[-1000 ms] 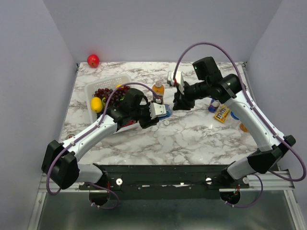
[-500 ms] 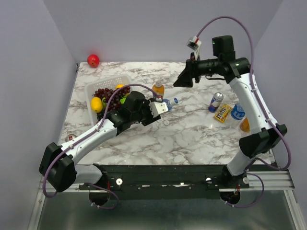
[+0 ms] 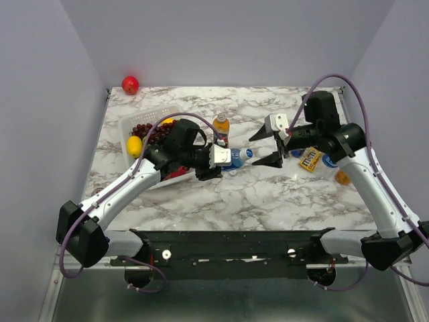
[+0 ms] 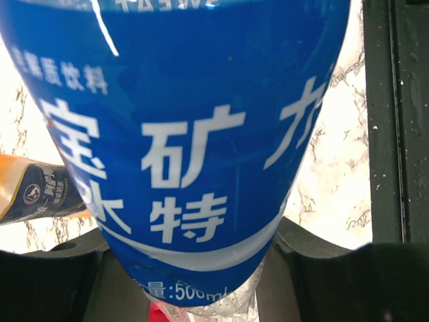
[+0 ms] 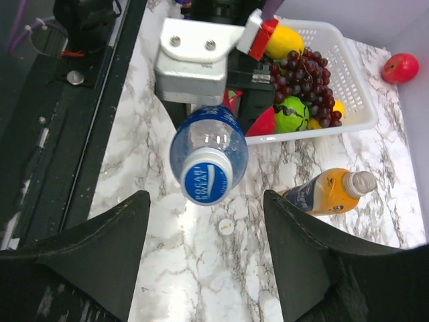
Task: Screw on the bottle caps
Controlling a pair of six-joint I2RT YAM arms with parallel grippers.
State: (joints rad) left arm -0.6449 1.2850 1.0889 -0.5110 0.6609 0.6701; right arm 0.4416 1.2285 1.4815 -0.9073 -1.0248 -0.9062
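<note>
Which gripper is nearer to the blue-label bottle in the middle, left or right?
Left. The left gripper is shut on the blue-label bottle around its body. The right gripper is open, facing its capped end, and does not touch it.

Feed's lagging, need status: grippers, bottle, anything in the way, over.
Left gripper shut on bottle, held level. Right gripper open, facing its cap, clear of it. Loose cap on table below; nothing between.

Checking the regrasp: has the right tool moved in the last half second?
Yes: the right tool swung nearer, from beyond the orange bottle to this side of it.
</note>
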